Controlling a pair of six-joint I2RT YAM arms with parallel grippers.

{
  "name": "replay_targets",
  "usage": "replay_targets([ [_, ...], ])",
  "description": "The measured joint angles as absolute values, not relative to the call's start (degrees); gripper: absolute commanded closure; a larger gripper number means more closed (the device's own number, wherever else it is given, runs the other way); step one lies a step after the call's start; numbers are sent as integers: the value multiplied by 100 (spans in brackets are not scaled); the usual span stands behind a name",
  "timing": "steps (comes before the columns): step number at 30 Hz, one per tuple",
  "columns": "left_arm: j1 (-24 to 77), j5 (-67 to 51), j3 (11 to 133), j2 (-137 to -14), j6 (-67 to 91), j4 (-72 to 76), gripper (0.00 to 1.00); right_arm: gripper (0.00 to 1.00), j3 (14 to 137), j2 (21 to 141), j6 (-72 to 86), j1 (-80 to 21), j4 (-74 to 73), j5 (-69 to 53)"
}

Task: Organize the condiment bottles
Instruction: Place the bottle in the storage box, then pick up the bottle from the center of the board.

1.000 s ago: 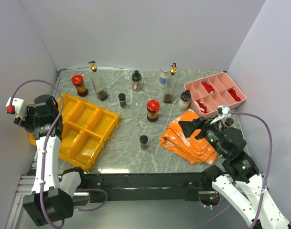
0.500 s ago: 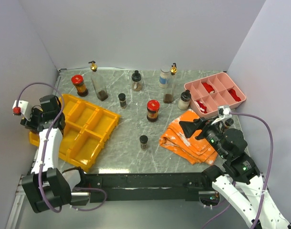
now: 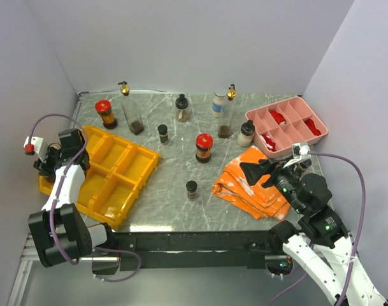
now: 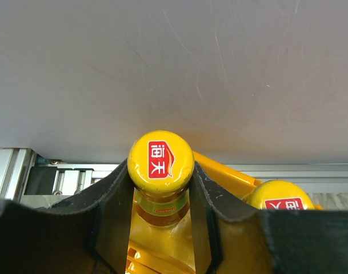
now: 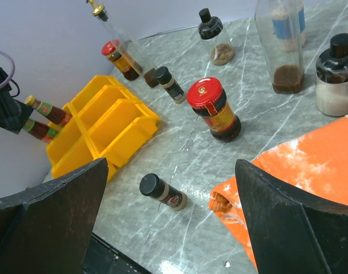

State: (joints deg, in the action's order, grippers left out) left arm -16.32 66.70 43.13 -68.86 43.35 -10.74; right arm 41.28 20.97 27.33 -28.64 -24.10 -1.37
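My left gripper (image 4: 160, 171) is shut on the yellow cap of a brown-sauce bottle (image 4: 160, 161), held over the left end of the yellow bins (image 4: 222, 168). A second yellow-capped bottle (image 4: 282, 197) lies beside it. From the right wrist, both bottles (image 5: 48, 111) show at the bins' far left corner. Condiment bottles stand on the table: two red-capped jars (image 3: 106, 113) (image 3: 204, 147), two tall gold-spout bottles (image 3: 131, 111) (image 3: 227, 118), and several black-capped ones, including a small one (image 3: 192, 189). My right gripper (image 3: 260, 172) hangs open above the orange cloth (image 3: 251, 185), holding nothing.
The yellow bins (image 3: 117, 169) fill the left of the table. A pink divided tray (image 3: 308, 115) with red items sits at the right rear. Grey walls close in on the left, back and right. The small black-capped bottle (image 5: 162, 192) stands between bins and cloth.
The left arm has folded down and its wrist has shifted slightly right toward the bins, still gripping the yellow-capped bottle. The right arm has barely moved.
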Motion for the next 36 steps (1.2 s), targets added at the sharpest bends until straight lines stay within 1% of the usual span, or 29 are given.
replay_targets([
  [1, -1632, 6663, 4313, -6917, 4335, -1068, 66, 0, 4128, 2078, 2735, -2864, -2412, -134],
  [2, -1632, 6661, 4313, -6917, 4335, -1061, 59, 0, 4128, 2056, 2735, -2864, -2416, -134],
  [5, -1632, 6650, 4313, -6910, 4316, -993, 52, 0, 4128, 1988, 2733, -2864, -2447, -132],
  [12, -1632, 6578, 4355, -6840, 4263, -880, 47, 0, 4128, 1872, 2738, -2864, -2539, -117],
  [13, -1632, 6578, 4368, -6831, 4263, -880, 45, 0, 4128, 1868, 2740, -2864, -2541, -115],
  [14, -1632, 6578, 4381, -6820, 4250, -873, 41, 0, 4128, 1861, 2740, -2864, -2541, -117],
  [16, -1632, 6582, 4388, -6799, 4191, -875, 38, 0, 4128, 1859, 2740, -2864, -2539, -117],
  [17, -1632, 6582, 4397, -6785, 4158, -888, 34, 0, 4128, 1861, 2740, -2864, -2541, -117],
  [19, -1632, 6580, 4438, -6748, 4099, -941, 30, 0, 4128, 1870, 2740, -2864, -2541, -117],
  [22, -1632, 6508, 4543, -6547, 3920, -972, 17, 0, 4136, 1903, 2738, -2864, -2543, -119],
  [23, -1632, 6447, 4593, -6447, 3828, -969, 9, 0, 4136, 1907, 2738, -2864, -2547, -117],
  [25, -1632, 6208, 4707, -6189, 3621, -947, 1, 0, 4136, 1914, 2740, -2864, -2550, -115],
  [26, -1632, 6088, 4762, -6082, 3520, -937, 3, 0, 4136, 1918, 2740, -2864, -2552, -113],
  [31, -1632, 5199, 5443, -5800, 3210, -1146, 4, 0, 4136, 2097, 2808, -2864, -2600, -86],
  [36, -1632, 3791, 6149, -5802, 3157, -1627, 4, 0, 4141, 2536, 2902, -2864, -2689, -89],
])
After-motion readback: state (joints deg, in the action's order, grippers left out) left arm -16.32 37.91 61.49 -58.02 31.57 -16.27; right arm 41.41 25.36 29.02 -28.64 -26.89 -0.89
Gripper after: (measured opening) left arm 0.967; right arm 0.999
